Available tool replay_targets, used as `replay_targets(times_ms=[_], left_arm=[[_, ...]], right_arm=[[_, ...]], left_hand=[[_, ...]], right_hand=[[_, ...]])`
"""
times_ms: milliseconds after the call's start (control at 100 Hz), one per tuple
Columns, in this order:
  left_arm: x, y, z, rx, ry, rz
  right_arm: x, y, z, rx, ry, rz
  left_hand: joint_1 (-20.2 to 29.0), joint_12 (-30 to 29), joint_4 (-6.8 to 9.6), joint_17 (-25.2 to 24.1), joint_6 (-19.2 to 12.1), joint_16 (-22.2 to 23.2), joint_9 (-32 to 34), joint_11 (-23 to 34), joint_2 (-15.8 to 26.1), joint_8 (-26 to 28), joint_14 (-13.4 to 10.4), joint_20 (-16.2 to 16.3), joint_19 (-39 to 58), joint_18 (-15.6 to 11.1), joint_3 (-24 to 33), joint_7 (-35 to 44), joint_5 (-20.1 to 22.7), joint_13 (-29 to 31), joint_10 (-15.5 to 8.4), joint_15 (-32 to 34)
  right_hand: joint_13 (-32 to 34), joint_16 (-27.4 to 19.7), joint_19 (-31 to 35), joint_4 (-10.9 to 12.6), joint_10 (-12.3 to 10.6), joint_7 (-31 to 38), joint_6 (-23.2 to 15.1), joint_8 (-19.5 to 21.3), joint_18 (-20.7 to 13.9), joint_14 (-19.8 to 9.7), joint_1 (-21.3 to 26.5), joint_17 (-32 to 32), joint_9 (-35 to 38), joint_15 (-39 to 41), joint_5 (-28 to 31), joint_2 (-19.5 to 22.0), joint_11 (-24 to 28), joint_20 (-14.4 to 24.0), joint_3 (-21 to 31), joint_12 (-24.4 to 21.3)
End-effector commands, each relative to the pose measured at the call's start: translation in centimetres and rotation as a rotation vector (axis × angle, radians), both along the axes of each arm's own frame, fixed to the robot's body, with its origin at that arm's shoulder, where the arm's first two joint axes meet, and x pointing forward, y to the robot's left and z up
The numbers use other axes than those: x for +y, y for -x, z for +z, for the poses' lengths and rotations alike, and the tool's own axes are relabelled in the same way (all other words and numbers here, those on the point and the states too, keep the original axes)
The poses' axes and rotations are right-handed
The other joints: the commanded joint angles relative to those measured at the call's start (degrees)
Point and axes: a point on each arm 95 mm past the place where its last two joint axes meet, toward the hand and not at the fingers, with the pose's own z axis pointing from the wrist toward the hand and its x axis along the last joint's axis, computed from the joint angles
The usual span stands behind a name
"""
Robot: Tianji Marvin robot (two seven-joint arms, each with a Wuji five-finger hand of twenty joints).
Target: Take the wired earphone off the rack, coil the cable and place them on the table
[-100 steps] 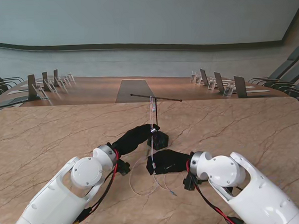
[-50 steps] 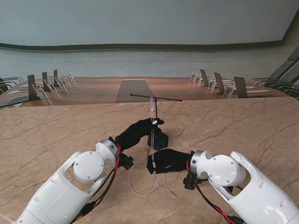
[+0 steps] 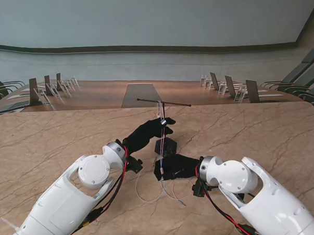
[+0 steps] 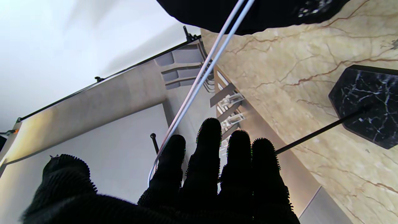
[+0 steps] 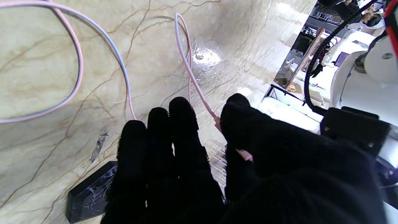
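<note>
Earphone cable hung from the rack, with both gloved hands on or beside it.

The wired earphone's cable hung doubled from the crossbar of the rack, ran down past the rack's black marble base, and lay in loose loops on the desk nearer to me. The left hand was raised beside the upright, its fingers straight and side by side against the two hanging strands, the thumb apart; whether it actually gripped them could not be told. The right hand lay low over the desk just nearer to me than the base, pinching the cable between thumb and forefinger, as the right wrist view showed, with the other fingers held together.
</note>
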Motion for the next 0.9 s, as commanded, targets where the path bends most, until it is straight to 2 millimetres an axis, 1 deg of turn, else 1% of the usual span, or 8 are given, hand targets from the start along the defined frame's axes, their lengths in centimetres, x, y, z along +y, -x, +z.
replay_targets(times_ms=[0, 380, 890], left_arm=[[-0.5, 0.0, 0.4, -0.004, 0.026, -0.005], [-1.1, -0.3, 1.4, -0.027, 0.066, -0.025], [-0.5, -1.3, 2.8, -0.087, 0.091, -0.034]], right_arm=[[0.4, 0.1, 0.2, 0.002, -0.002, 0.007], [0.6, -0.1, 0.5, 0.009, -0.005, -0.006], [1.0, -1.3, 1.3, -0.01, -0.009, -0.02]], left_hand=[[0.11, -0.93, -0.32, 0.31, -1.52, -0.57, 0.42, 0.85, 2.3, 0.66, 1.1, -1.01, 1.6, -0.82, -0.79, -0.08, -1.63, 0.35, 0.55, 0.99], [0.21, -0.86, -0.26, 1.42, -3.06, -0.73, 1.09, 1.43, 2.56, 0.91, 1.87, -0.85, 2.54, 0.36, -0.75, 0.1, -2.7, 1.53, 0.82, 1.5], [1.7, -0.75, -0.46, 2.24, -4.08, -0.62, 1.97, 1.6, 3.56, 0.13, 1.82, -0.61, 3.42, 0.7, -0.78, -0.06, -3.08, 2.68, 0.55, 1.83]], right_hand=[[1.7, 0.81, 2.45, 3.2, 3.17, 11.08, -1.98, 2.12, -0.39, -0.06, 0.32, 0.44, 1.4, 1.49, 7.08, 1.18, 1.36, -0.81, 2.13, 0.58], [1.88, 0.9, 2.73, 3.1, 3.47, 11.14, -1.74, 1.59, -0.14, 0.21, 0.14, 0.4, 1.64, 1.71, 6.94, 0.59, 1.56, -0.84, 2.55, 0.61], [2.85, 1.14, 3.57, 3.29, 4.12, 11.64, -1.03, 0.97, 0.66, 0.79, -0.08, 1.02, 2.68, 2.35, 7.81, -0.45, 2.04, -0.74, 3.95, 0.62]])
